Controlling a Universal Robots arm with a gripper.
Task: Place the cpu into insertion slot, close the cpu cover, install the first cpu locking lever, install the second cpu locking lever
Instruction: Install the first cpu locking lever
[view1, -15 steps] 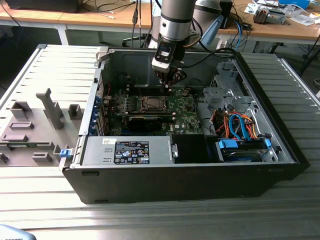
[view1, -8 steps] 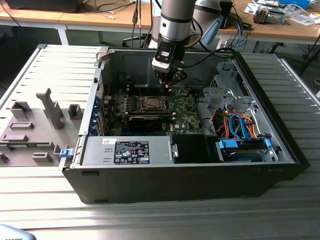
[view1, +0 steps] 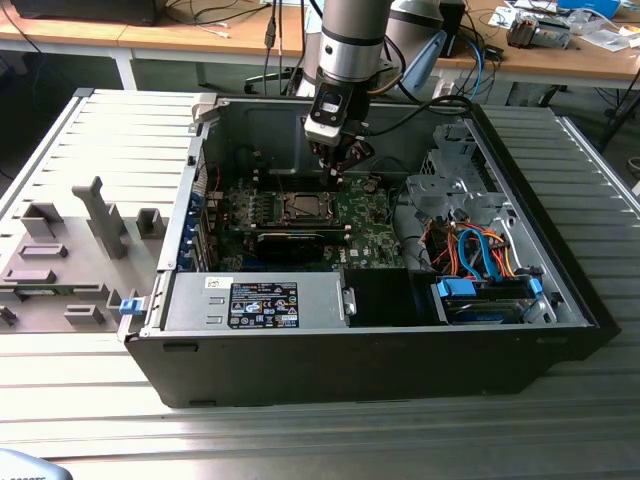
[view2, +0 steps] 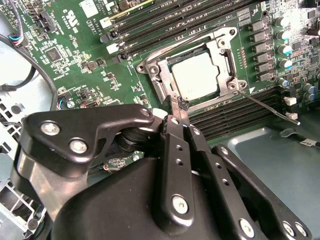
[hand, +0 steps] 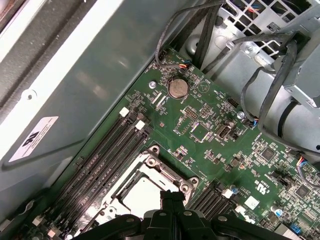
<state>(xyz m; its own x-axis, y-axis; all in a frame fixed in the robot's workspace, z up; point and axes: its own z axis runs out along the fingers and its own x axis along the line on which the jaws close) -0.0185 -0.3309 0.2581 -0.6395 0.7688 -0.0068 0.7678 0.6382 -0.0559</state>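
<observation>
The cpu (view2: 196, 75), a square chip with a pale metal top, lies in the insertion slot (view2: 226, 60) on the green motherboard (view2: 75, 50). The cpu cover (view2: 161, 82), a silver frame, lies flat around it. A thin wire locking lever (view2: 270, 106) sticks out from one socket corner, away from the frame. My gripper (view2: 179, 104) is shut, its narrow tips at the cover's edge; whether they touch it I cannot tell. In the exterior view the gripper (view1: 340, 168) hangs just behind the socket (view1: 300, 205), at its far right corner. In the first wrist view the fingers (hand: 170, 200) overlap the socket (hand: 142, 187).
The board sits inside an open black computer case (view1: 380, 350). Long black memory slots (view2: 165, 25) run on both sides of the socket. Cables (view1: 470, 250) and a drive cage (view1: 450, 180) fill the exterior view's right; a power supply (view1: 260, 300) lies in front.
</observation>
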